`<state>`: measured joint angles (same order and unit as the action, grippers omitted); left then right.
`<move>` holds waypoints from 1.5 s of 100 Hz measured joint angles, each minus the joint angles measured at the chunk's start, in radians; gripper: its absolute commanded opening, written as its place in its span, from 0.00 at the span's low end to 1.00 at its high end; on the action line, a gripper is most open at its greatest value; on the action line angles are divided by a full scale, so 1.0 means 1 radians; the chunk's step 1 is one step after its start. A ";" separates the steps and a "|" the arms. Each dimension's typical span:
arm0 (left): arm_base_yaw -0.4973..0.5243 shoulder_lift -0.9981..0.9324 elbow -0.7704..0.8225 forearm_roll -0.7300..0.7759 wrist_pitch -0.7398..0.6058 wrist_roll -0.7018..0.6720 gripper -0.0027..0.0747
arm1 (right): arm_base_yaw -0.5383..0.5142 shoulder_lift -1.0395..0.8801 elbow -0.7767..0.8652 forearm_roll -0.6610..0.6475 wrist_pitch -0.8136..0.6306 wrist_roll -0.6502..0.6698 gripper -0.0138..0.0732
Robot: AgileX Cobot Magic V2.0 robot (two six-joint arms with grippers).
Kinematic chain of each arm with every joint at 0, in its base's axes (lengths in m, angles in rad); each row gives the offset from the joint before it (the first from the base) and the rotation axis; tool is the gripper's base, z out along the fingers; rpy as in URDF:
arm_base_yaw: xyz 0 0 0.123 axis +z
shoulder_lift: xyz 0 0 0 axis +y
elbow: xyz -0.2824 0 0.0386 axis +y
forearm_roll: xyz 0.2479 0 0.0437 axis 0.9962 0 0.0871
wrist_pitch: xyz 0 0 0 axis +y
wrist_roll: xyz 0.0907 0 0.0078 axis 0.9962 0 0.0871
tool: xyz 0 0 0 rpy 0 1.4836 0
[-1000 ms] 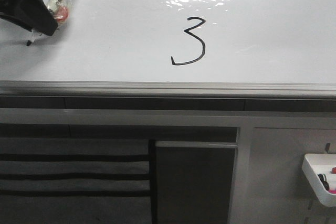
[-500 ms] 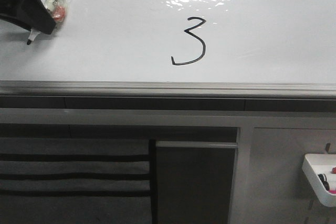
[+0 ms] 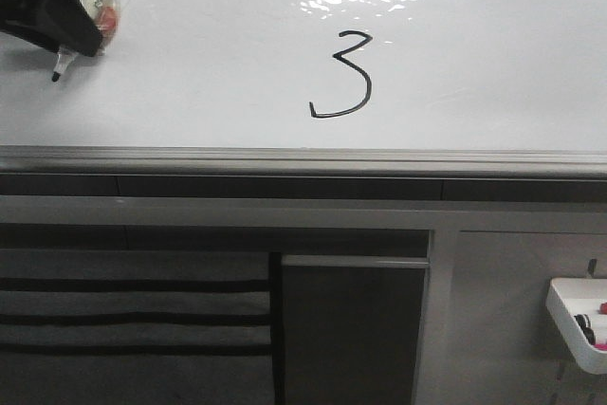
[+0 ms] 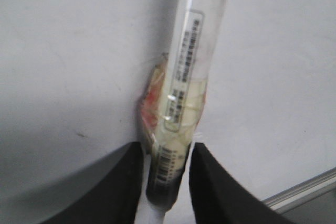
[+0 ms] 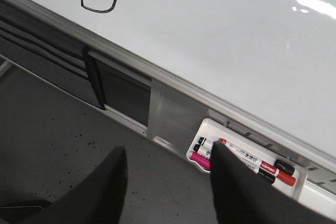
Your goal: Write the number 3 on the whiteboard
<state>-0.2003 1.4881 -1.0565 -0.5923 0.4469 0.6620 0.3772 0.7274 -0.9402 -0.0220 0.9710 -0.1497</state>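
**A finished 3 on the board, marker off at the upper left**

The whiteboard (image 3: 190,64) fills the upper half of the front view, glossy white, with a bright patch of reflected light at its upper right and a grey metal rail (image 3: 303,160) along its lower edge. Below the rail sit dark panels and grey framing.

The number 3 (image 3: 343,75) stands a little right of centre on the board, drawn in thin black line with an angular top and a wide curved bottom that ends in a flat stroke to the left. Its lower hook also shows in the upper left of the right wrist view.

The left claw (image 3: 64,24) is in the upper left corner of the front view, well apart from the digit. It is loose around a marker (image 4: 181,103); the left wrist view shows the two black fingers just clear of the barrel on either side. The marker's black tip (image 3: 57,73) points down and left.

The right claw (image 5: 168,182) hangs with its fingers spread and nothing between them, off the board and over the grey floor.

A small white tray (image 5: 247,163) hangs under the rail and holds several markers, one pink and one red-capped.
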 measured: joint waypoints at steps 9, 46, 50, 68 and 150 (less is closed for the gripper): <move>0.001 0.000 0.000 0.007 0.000 0.000 0.60 | 0.000 0.000 0.000 0.000 0.000 0.007 0.53; 0.001 -0.180 0.000 0.119 0.158 -0.004 0.60 | 0.000 -0.005 0.000 0.000 0.019 0.108 0.53; 0.001 -0.219 0.000 0.128 0.196 -0.004 0.60 | 0.000 -0.010 0.000 0.000 0.021 0.142 0.52; 0.001 -0.445 0.027 0.161 0.323 -0.030 0.47 | 0.000 -0.056 0.002 -0.026 0.025 0.266 0.41; 0.001 -0.979 0.551 0.224 -0.067 -0.136 0.01 | -0.002 -0.234 0.200 -0.099 -0.202 0.293 0.07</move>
<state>-0.1995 0.5091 -0.5053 -0.3684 0.3804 0.5259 0.3755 0.4935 -0.7399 -0.1212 0.7689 0.1434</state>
